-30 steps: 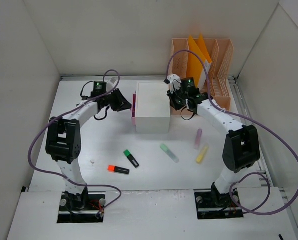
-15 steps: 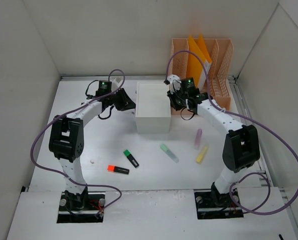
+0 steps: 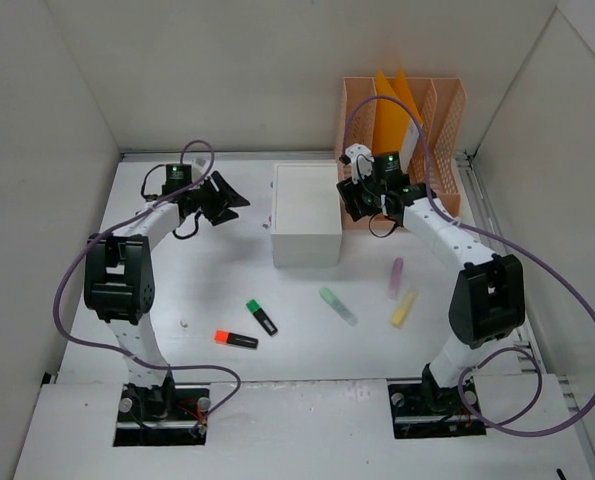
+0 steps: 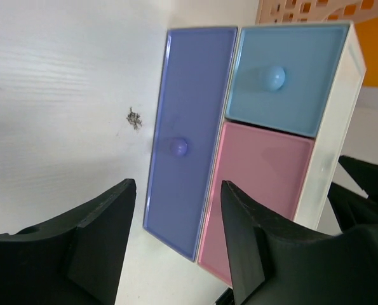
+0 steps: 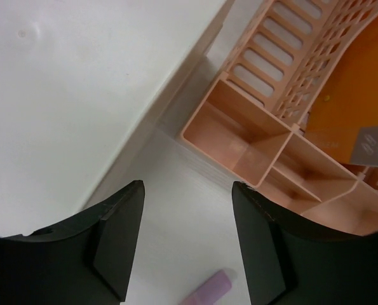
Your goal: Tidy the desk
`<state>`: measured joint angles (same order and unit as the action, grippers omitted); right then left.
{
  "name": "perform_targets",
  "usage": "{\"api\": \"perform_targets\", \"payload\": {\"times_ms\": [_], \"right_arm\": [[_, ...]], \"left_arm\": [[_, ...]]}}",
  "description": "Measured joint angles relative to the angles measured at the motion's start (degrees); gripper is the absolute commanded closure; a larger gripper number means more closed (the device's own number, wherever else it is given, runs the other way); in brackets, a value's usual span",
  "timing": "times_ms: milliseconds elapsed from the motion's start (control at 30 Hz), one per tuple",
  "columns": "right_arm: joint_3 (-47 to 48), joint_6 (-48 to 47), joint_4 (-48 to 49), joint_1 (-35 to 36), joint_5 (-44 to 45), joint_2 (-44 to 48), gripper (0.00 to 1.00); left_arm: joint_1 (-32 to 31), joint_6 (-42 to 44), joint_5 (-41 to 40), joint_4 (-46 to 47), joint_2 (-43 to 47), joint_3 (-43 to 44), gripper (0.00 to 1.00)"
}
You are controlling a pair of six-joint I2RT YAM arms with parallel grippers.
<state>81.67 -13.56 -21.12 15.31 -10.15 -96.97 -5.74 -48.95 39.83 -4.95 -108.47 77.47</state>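
On the white desk (image 3: 197, 290) stands a white drawer box (image 3: 305, 215). In the left wrist view its front shows a purple drawer (image 4: 192, 95), a light blue drawer (image 4: 284, 76) and a pink drawer (image 4: 265, 184), all pushed in. My left gripper (image 3: 235, 200) (image 4: 177, 190) is open and empty, a short way left of that front. At the box's right side (image 5: 81, 95), my right gripper (image 3: 352, 208) (image 5: 187, 190) is open and empty over bare desk. Loose highlighters lie nearer: green (image 3: 261, 316), orange (image 3: 236, 339), light green (image 3: 338, 306), purple (image 3: 395, 277) (image 5: 208, 289), yellow (image 3: 404, 307).
A peach file organizer (image 3: 402, 140) (image 5: 271, 146) with orange folders stands at the back right, close behind my right gripper. White walls enclose the desk on three sides. A small white speck (image 3: 183, 323) lies near the left arm.
The pink drawer stuck out of the box's left side; my left gripper pushed it in, then backed off left and opened. My right gripper opened and shifted slightly right of the box.
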Motion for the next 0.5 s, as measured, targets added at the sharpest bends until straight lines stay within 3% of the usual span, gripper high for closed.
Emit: {"api": "perform_targets", "payload": {"times_ms": [67, 133, 167, 267, 500], "right_arm": [[0.00, -0.50, -0.37, -0.04, 0.76, 0.70, 0.49], [0.00, -1.57, -0.76, -0.04, 1.22, 1.51, 0.59], [0.04, -2.12, -0.92, -0.04, 1.33, 1.92, 0.81], [0.63, -4.70, -1.55, 0.22, 1.36, 2.78, 0.96], [5.07, -9.14, -2.19, 5.42, 0.26, 3.19, 0.80]], "left_arm": [[1.38, -0.61, 0.15, 0.09, -0.04, 0.31, 0.48], [1.92, -1.18, 0.92, 0.90, -0.52, 1.42, 0.52], [1.95, -1.46, 1.36, 1.68, -1.03, 2.36, 0.54], [1.66, -2.80, 3.61, 5.42, -3.34, 5.35, 0.67], [1.33, -8.26, 8.37, 15.37, -12.33, 9.57, 0.65]]}}
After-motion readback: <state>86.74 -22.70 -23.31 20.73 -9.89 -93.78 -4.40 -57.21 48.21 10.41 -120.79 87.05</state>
